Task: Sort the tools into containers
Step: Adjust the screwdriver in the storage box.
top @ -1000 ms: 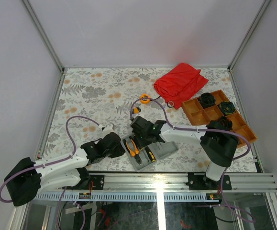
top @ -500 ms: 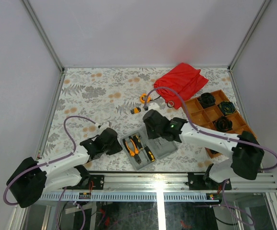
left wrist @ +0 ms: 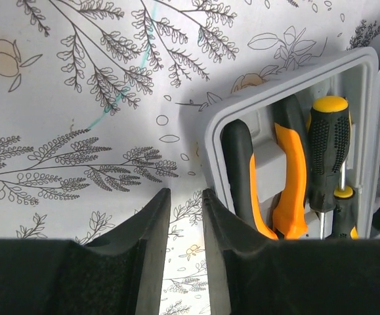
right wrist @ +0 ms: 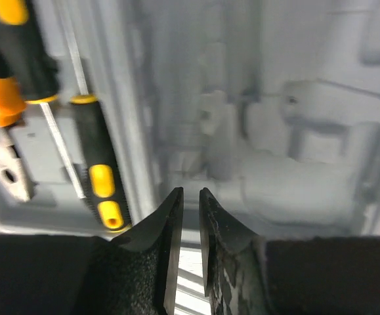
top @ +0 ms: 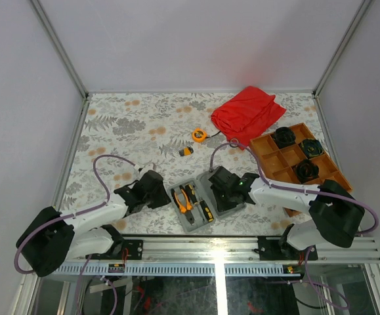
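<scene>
The open grey case (top: 193,225) sits at 6 o'clock on the desk (top: 124,125), with orange-handled pliers (left wrist: 289,177) and screwdrivers (left wrist: 327,141) in its left half and the tape measure (top: 199,134) at its 12 o'clock. Only the wrist views show the left gripper (left wrist: 186,193) and right gripper (right wrist: 191,191) nearly closed and empty.

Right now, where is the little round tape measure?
In the top view, the tape measure lies on the table near the middle, just left of the red cloth. A small orange-black piece sits close by, nearer the arms.
</scene>
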Action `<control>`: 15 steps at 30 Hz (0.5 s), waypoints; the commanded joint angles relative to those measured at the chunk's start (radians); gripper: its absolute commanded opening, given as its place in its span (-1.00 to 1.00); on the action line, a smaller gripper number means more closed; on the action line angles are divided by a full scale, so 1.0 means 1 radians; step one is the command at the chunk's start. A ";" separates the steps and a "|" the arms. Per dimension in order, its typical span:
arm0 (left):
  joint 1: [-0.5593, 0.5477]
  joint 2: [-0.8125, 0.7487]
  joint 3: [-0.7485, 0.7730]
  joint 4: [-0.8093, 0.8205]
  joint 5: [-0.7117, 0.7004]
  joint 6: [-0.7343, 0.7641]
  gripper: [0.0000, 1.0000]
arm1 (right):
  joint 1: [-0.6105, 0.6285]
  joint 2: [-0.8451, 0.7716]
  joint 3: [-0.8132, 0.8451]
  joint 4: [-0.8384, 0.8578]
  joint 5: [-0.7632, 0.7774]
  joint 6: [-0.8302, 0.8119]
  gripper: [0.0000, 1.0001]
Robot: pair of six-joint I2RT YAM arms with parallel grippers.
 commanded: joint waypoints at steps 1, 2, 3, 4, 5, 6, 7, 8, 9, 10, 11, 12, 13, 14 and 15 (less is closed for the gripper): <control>0.011 0.034 0.024 0.022 0.026 0.034 -0.48 | 0.010 0.013 0.011 0.145 -0.188 0.006 -0.55; 0.013 0.042 0.030 0.023 0.028 0.036 -0.47 | 0.013 0.024 0.014 0.163 -0.211 0.005 -0.55; 0.013 0.047 0.036 0.022 0.028 0.038 -0.48 | 0.018 0.035 0.018 0.179 -0.231 0.007 -0.55; 0.014 0.053 0.040 0.020 0.029 0.039 -0.48 | 0.021 0.048 0.022 0.193 -0.247 0.007 -0.55; 0.015 0.055 0.045 0.016 0.027 0.042 -0.47 | 0.025 0.059 0.027 0.210 -0.264 0.008 -0.55; 0.018 0.055 0.049 0.013 0.025 0.043 -0.47 | 0.026 0.071 0.032 0.227 -0.277 0.010 -0.54; 0.019 0.055 0.051 0.010 0.024 0.044 -0.47 | 0.027 0.081 0.034 0.245 -0.293 0.011 -0.55; 0.023 0.055 0.054 0.004 0.026 0.047 -0.46 | 0.027 0.087 0.039 0.260 -0.300 0.011 -0.54; 0.026 0.052 0.061 -0.005 0.027 0.050 -0.46 | 0.027 0.090 0.049 0.262 -0.288 0.011 -0.53; 0.028 0.048 0.070 -0.024 0.024 0.056 -0.46 | 0.026 0.086 0.061 0.245 -0.251 0.011 -0.51; 0.029 0.041 0.082 -0.052 0.012 0.059 -0.46 | 0.026 0.075 0.077 0.212 -0.198 0.013 -0.49; 0.031 0.031 0.096 -0.086 -0.005 0.062 -0.46 | 0.027 0.060 0.092 0.162 -0.133 0.014 -0.46; 0.033 0.020 0.111 -0.124 -0.025 0.066 -0.46 | 0.026 0.040 0.108 0.121 -0.062 0.014 -0.44; 0.035 0.004 0.128 -0.161 -0.045 0.070 -0.45 | 0.026 0.017 0.123 0.082 0.009 0.014 -0.42; 0.035 -0.014 0.143 -0.198 -0.066 0.075 -0.43 | 0.026 -0.002 0.133 0.048 0.077 0.010 -0.40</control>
